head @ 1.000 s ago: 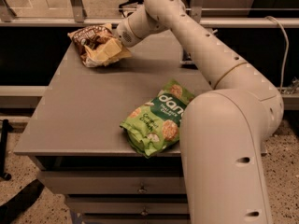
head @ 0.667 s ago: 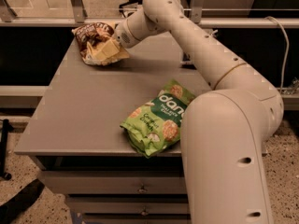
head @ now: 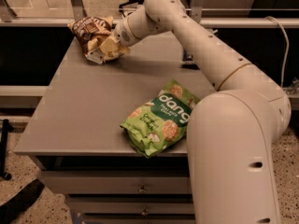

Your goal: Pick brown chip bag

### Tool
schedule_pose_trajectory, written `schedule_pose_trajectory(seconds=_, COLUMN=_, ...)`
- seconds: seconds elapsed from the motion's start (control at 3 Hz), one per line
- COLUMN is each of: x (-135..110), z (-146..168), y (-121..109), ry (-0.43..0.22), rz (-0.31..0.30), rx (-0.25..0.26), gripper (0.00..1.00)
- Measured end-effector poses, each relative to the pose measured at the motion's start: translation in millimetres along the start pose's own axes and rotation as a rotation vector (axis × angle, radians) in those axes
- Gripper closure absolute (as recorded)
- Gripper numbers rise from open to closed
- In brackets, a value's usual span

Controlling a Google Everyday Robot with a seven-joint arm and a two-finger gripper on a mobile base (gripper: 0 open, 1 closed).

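Note:
The brown chip bag (head: 91, 33) is at the far left of the grey table (head: 93, 111), crumpled, with its dark brown top to the left and its pale yellow part by the gripper. My gripper (head: 112, 45) reaches in from the right and is shut on the bag's yellow end. The bag is tilted and still rests on the tabletop. The fingertips are hidden in the bag's folds.
A bright green "dang" bag (head: 159, 118) lies at the table's front right edge, next to my arm's large white base link (head: 233, 162). Drawers (head: 140, 188) sit under the tabletop. A rail and dark gap run behind the table.
The gripper has closed on the brown chip bag. The green bag has not moved.

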State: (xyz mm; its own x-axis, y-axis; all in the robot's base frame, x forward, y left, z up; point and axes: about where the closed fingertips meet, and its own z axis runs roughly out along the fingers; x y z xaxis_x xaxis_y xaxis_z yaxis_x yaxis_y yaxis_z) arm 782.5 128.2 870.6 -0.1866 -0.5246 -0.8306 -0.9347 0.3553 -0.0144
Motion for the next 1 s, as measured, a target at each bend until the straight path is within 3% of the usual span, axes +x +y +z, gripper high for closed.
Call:
schedule_pose_trajectory(seconds=0.33, x=-12, z=-13, y=-3, ry=-0.068, rz=-0.012, rx=0.023, gripper=1.0)
schedule_pose_trajectory(seconds=1.0, x=-49, z=-67, y=-33, ry=-0.289, rz=-0.113, rx=0.108, gripper=1.0)
